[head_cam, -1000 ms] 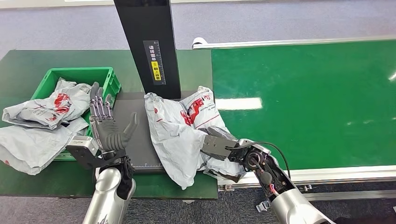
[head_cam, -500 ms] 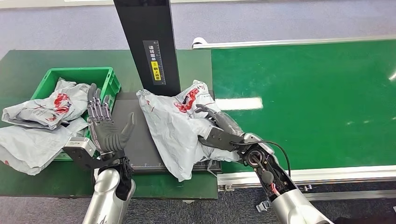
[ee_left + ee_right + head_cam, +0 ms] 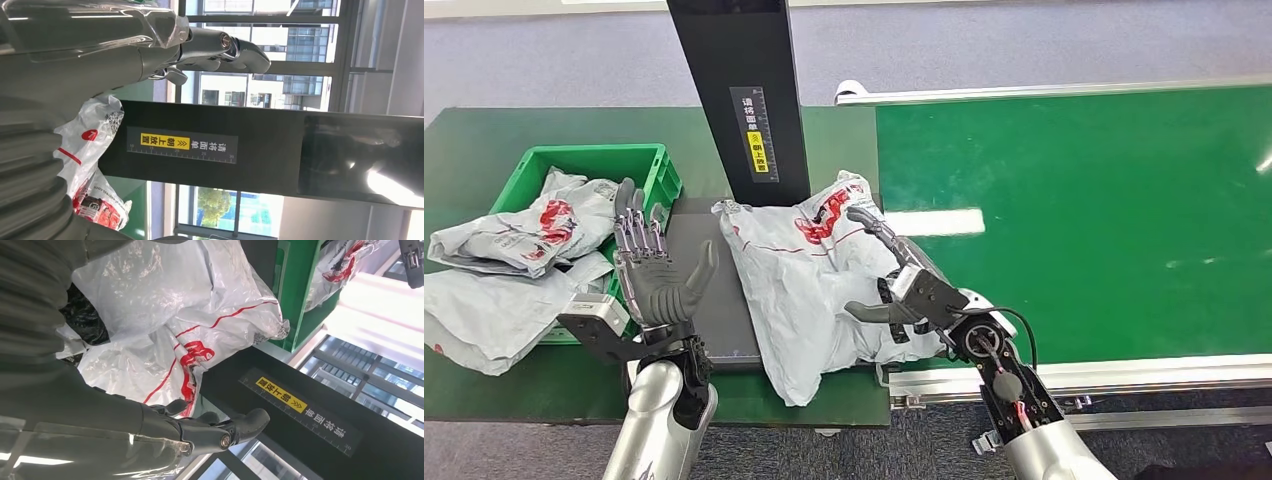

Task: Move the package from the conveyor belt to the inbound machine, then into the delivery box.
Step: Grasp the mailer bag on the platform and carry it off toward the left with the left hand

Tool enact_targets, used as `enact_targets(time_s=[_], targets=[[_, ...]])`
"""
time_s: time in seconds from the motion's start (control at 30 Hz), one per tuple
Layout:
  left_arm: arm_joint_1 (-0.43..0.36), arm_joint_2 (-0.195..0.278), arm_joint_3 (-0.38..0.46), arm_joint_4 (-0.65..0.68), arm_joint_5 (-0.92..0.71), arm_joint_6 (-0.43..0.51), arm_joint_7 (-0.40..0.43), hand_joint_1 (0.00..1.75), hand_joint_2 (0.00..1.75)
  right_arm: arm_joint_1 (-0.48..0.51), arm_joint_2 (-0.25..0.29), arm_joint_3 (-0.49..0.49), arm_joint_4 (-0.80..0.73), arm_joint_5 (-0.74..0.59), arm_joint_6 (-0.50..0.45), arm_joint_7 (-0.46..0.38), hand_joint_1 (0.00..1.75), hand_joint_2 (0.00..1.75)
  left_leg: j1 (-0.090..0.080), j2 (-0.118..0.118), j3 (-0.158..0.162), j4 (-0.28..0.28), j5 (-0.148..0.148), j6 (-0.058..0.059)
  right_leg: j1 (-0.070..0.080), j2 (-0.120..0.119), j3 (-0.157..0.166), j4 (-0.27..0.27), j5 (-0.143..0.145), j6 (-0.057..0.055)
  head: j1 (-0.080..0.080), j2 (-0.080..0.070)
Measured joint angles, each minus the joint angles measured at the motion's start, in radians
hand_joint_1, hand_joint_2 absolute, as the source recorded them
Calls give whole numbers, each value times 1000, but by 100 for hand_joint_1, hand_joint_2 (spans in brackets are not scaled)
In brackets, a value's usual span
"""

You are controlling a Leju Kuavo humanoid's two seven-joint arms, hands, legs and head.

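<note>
The package (image 3: 799, 280), a crumpled white mailer bag with red print, lies on the inbound machine's dark plate (image 3: 709, 300) at the foot of its black column (image 3: 744, 100). Its right part hangs over toward the conveyor belt (image 3: 1074, 220). My right hand (image 3: 894, 285) is open, fingers stretched along the bag's right side, the thumb against it. My left hand (image 3: 652, 270) stands upright and open over the plate's left edge, palm toward the bag and apart from it. In the right wrist view the bag (image 3: 165, 315) lies just past my spread right hand (image 3: 125, 425).
A green crate (image 3: 589, 160) at the left holds other white mailer bags (image 3: 524, 235), and one of them spills over its near rim (image 3: 484, 320). The black column stands right behind the package. A metal rail (image 3: 1124, 375) edges the conveyor's near side.
My right hand carried the package left onto the plate, then let go of it and spread its fingers. The bag now lies flatter. My left hand has barely moved.
</note>
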Motion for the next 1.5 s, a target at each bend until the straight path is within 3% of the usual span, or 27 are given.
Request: enact_targets(time_s=[0.43,0.7,0.77,0.9,0.97,1.13,1.33,1.5], targets=[[0,0,-1,0,1,0,0,0,175,11,1,-18,-14,-24,25,-4,0,175,0,0,0,0,0,0,0,0,0,0,0,0,0,0],[-2,0,-14,10,8,-37,6,0,175,18,2,-41,-27,-219,191,-16,0,175,0,0,0,0,0,0,0,0,0,0,0,0,0,0],[-2,2,-24,18,11,-75,18,0,175,28,3,-55,-58,-241,150,-38,0,175,0,0,0,0,0,0,0,0,0,0,0,0,0,0],[-2,3,-60,31,9,-215,71,0,175,47,20,-114,-142,-253,-123,-6,0,175,0,0,0,0,0,0,0,0,0,0,0,0,0,0],[-3,1,-89,40,2,-268,88,0,175,50,32,-159,-168,-300,-213,14,0,175,0,1,0,0,0,0,0,0,0,0,0,0,0,0],[-11,-4,-155,65,-16,-320,112,0,175,71,54,-244,-214,-424,-264,26,0,175,0,1,0,0,0,0,0,0,0,0,0,0,0,0],[-22,-4,-190,97,-18,-358,139,0,175,85,69,-272,-244,-430,-345,-14,0,175,0,1,0,0,0,0,0,1,-1,0,0,0,0,0],[-50,1,-237,177,-155,-391,274,0,175,93,76,-275,-274,-422,-388,-37,0,175,0,1,0,0,0,0,0,1,0,0,0,0,0,0]])
